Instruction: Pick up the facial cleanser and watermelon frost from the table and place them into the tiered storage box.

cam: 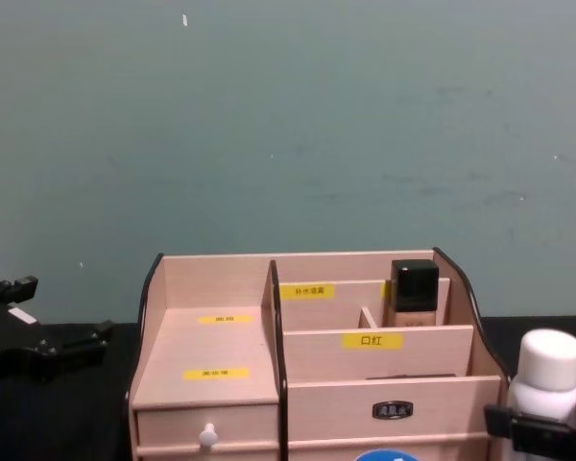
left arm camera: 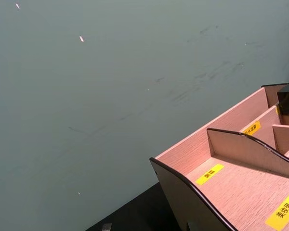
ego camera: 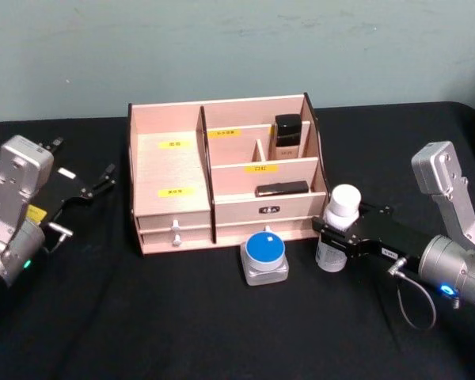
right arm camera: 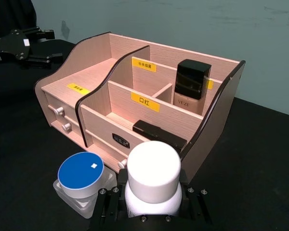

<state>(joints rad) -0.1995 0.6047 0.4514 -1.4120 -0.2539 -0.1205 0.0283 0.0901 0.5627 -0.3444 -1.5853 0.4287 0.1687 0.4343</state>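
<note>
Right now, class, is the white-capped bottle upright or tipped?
Upright: the bottle has its white cap straight up, body clamped in the right end effector, outside the wooden box. The left end effector sits left of the box.

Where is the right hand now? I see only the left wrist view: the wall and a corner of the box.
Observer: The right hand is at the front right corner of the tiered storage box, shut on an upright white-capped bottle.
Operator: Is something else waiting on the table?
Observer: Yes, a blue-lidded jar stands in front of the box, beside the bottle.
Operator: And my other arm?
Observer: The left hand is open and holds nothing, left of the box.
</note>
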